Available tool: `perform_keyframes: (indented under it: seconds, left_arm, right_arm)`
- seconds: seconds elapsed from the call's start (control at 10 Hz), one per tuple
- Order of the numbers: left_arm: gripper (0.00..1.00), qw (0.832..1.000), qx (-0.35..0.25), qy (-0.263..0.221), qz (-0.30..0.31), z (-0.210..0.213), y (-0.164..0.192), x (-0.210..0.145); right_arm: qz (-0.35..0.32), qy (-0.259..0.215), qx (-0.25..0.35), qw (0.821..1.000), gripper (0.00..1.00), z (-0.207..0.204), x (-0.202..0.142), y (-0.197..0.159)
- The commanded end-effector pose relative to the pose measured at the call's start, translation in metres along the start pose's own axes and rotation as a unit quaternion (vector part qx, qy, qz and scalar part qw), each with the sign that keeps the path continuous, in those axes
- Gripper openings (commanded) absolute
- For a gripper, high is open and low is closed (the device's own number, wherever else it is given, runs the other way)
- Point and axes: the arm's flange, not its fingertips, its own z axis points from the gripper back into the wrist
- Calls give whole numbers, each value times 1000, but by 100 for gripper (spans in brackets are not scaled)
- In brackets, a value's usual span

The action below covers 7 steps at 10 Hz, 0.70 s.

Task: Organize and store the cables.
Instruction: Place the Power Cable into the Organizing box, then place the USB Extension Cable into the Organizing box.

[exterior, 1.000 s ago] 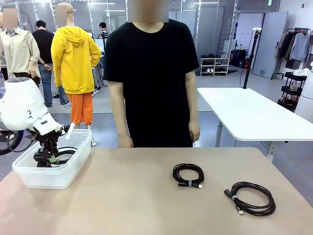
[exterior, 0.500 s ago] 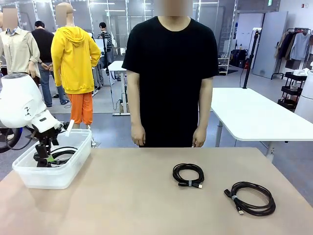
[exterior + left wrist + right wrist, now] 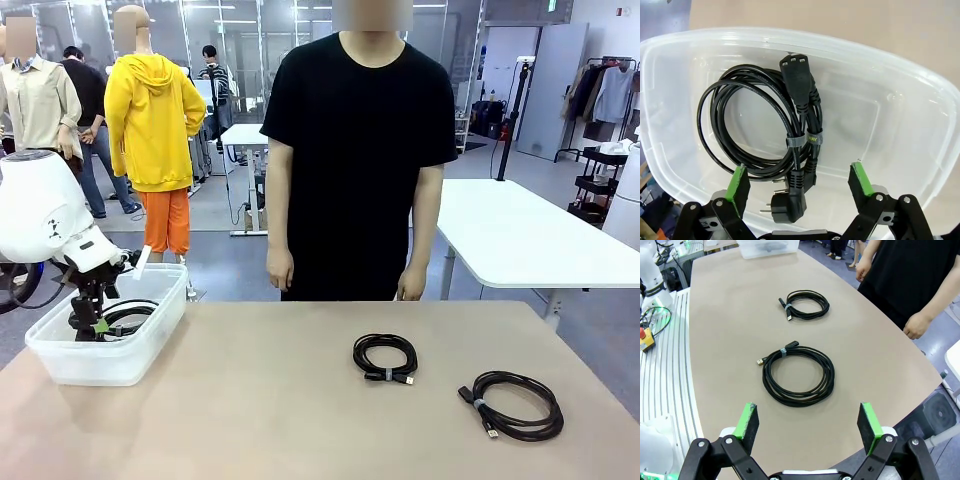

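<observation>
- You have bright and even light in the front view. It comes from the ceiling lights (image 3: 212, 10) above and behind, and the surface (image 3: 250, 400) is lit evenly, without glare.
- The shadows are soft and thin. You see only a faint dark edge under the nearer cable (image 3: 799, 374) in the right wrist view.
- In the left wrist view the clear bin (image 3: 880, 115) gives pale reflections on its walls and floor. The cable in the bin (image 3: 801, 127) is sharp, with small highlights on its sheath.
- Both wrist views bend at the edges. The bin rim and the surface edge look strongly curved there.
- In the front view the far background is a little soft, and the glass walls carry reflections.
</observation>
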Motion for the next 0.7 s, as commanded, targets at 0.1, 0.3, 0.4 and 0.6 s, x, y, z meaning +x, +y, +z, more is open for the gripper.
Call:
perform_keyframes:
  seconds: [0.1,0.3,0.4,0.6]
  left_arm:
    - [100,1000,2,-1,-3,0,5,-1]
    - [100,1000,2,-1,-3,0,5,-1]
    - [100,1000,2,-1,-3,0,5,-1]
    - [100,1000,2,-1,-3,0,5,-1]
  right_arm:
    - [0,4,-1,1000,100,0,1,3]
    - [0,4,-1,1000,100,0,1,3]
    - [0,4,-1,1000,100,0,1,3]
    - [0,4,-1,1000,100,0,1,3]
